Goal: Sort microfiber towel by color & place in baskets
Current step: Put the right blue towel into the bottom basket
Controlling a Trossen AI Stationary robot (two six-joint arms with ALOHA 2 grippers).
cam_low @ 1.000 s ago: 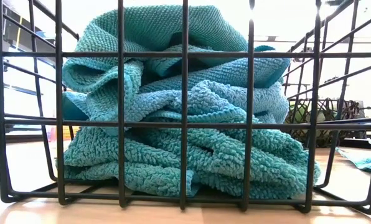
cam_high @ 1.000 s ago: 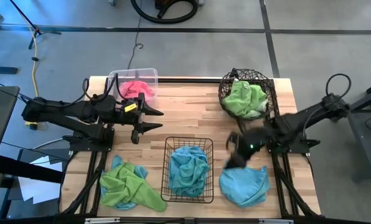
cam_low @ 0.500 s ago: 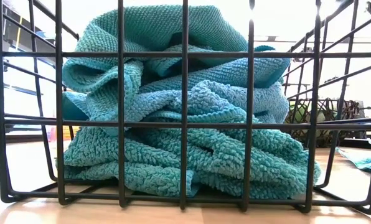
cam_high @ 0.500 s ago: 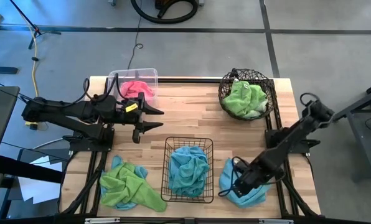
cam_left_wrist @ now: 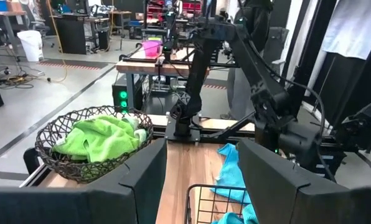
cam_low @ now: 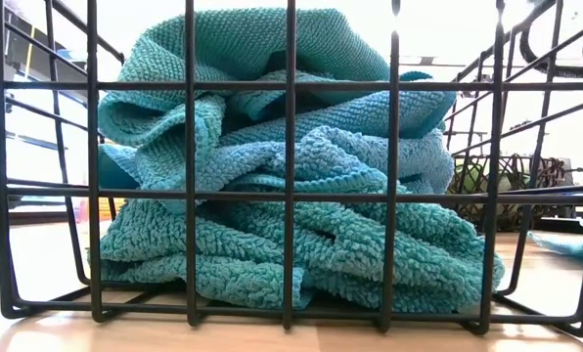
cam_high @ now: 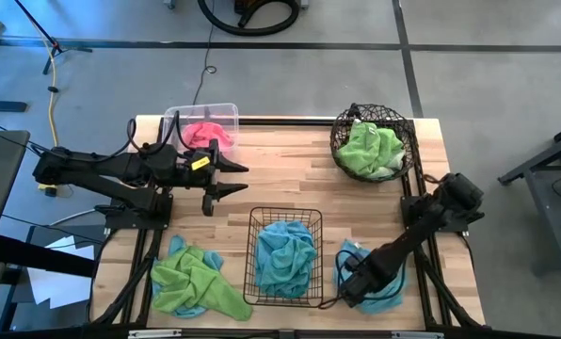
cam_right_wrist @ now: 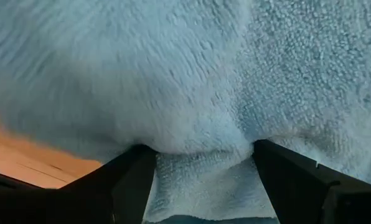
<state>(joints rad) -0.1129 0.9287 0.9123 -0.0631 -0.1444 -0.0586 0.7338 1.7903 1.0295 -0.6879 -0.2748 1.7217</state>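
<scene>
Now the right gripper point(cam_high: 354, 287) is pressed, jaws apart, into the loose blue towel point(cam_high: 386, 282) at lower right of the worktop point(cam_high: 280, 179). A thick fold should be gathered before closing. The left gripper point(cam_high: 226, 179) is held idle, jaws apart.

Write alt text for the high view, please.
The right gripper presses open onto a blue towel beside the black basket of blue towels. The left gripper waits open near the clear tub.
</scene>
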